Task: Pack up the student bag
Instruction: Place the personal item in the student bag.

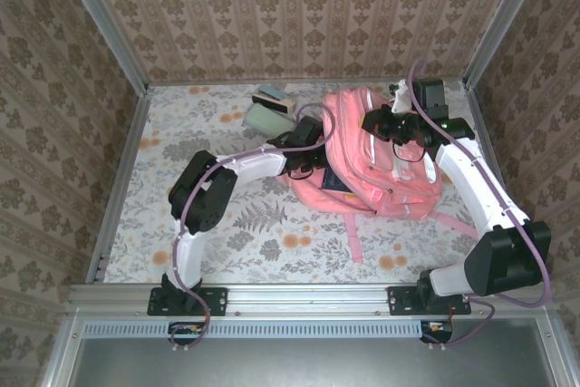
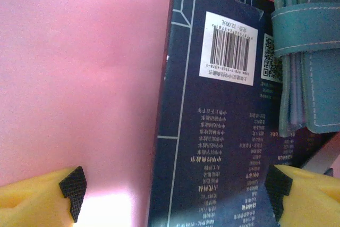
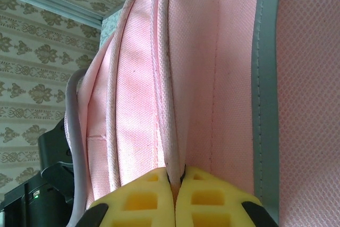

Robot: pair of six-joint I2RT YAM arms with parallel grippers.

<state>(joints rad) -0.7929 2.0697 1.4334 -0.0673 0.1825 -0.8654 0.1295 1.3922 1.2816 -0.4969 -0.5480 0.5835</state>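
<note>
Standing at the near edge of the bench [image 1: 272, 233], I see the left arm [image 1: 245, 169] reaching across to the student bag [image 1: 385, 169]. The bag lies flat toward the far right of the bench, with one strap trailing back toward the near side.

The left jaws stand wide apart at the bag's left side and hold nothing. Their black pads [image 2: 73, 187] sit either side of a dark blue book [image 2: 212, 147]. The book lies against the pink fabric with its barcode label up, and a teal case [image 2: 311, 51] with a stitched strap lies just beside it. I'd say at least these two things have gone in.

Further back, the right jaws are pinched shut on a piped pink seam of the bag, probably keeping its mouth lifted.

Beyond the bag's left side, near the far wall, a pale green item [image 1: 269, 119] and a smaller thing [image 1: 272, 95] just behind it lie out on the bench. I take those as left to pack, and the bag is not yet closed.

From above, the left arm covers the opening, so I cannot tell how deep the book sits or whether the pads touch it. The wrist views cut off the case and the book's lower end. The two far items are too small to name.
</note>
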